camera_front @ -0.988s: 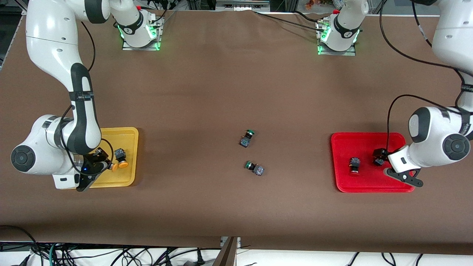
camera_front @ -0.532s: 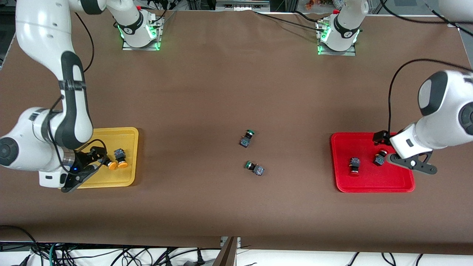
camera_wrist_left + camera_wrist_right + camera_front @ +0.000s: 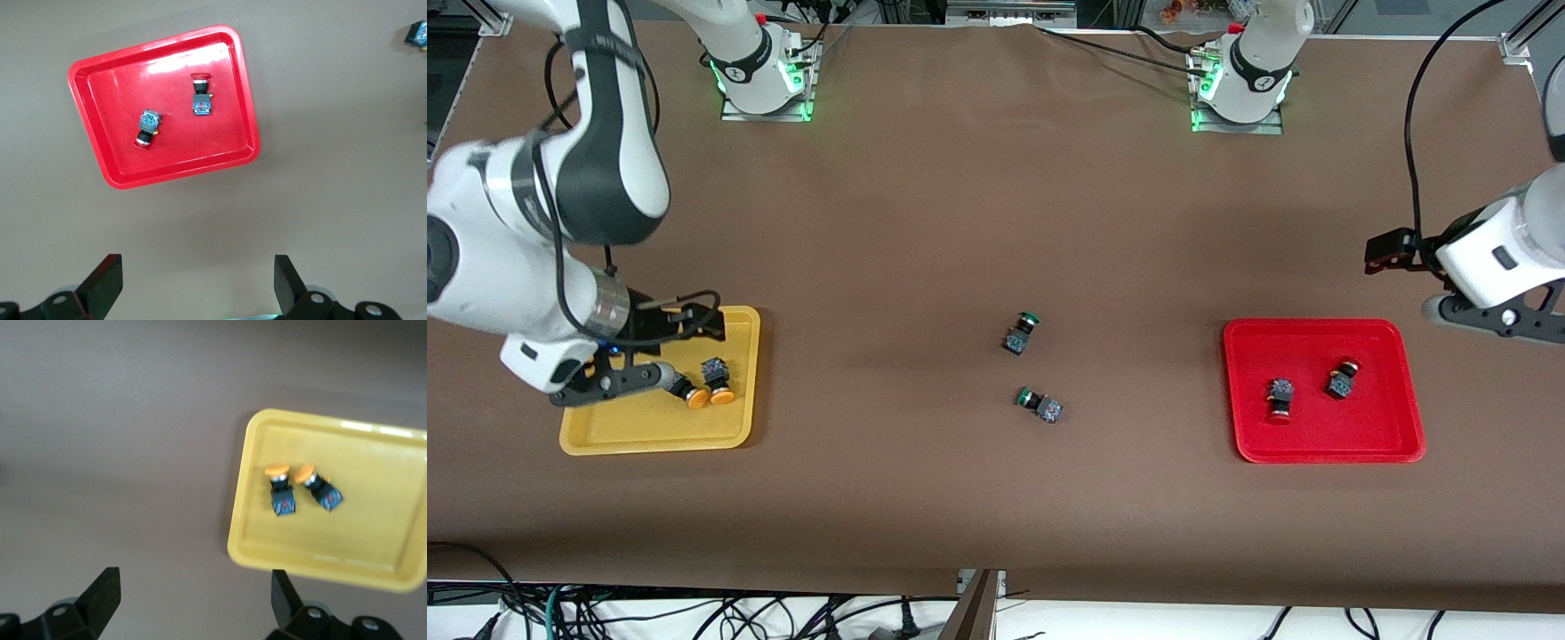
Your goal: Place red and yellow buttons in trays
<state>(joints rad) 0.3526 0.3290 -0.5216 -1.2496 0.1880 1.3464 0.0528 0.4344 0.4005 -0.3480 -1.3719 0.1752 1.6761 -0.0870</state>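
Brown worktop (image 3: 925,222) carries both trays. Yellow tray (image 3: 738,427) sits at the right arm's end and holds two yellow-capped buttons touching side by side (image 3: 283,490) (image 3: 319,487); in the front view one of them (image 3: 691,395) is partly covered by the right hand, the other (image 3: 718,380) shows fully. Right hand (image 3: 190,600) hangs above the tray's edge, fingers spread wide, nothing between them. Part of the tray is hidden under that arm.

Red tray (image 3: 1316,449) sits at the left arm's end with two red-capped buttons lying apart inside it (image 3: 1279,397) (image 3: 1341,379). Left hand (image 3: 197,283) is raised over bare worktop beside the red tray, fingers wide apart and empty; the arm is cut off at the frame edge.

Two green-capped buttons (image 3: 1021,332) (image 3: 1040,404) lie mid-worktop between the trays.
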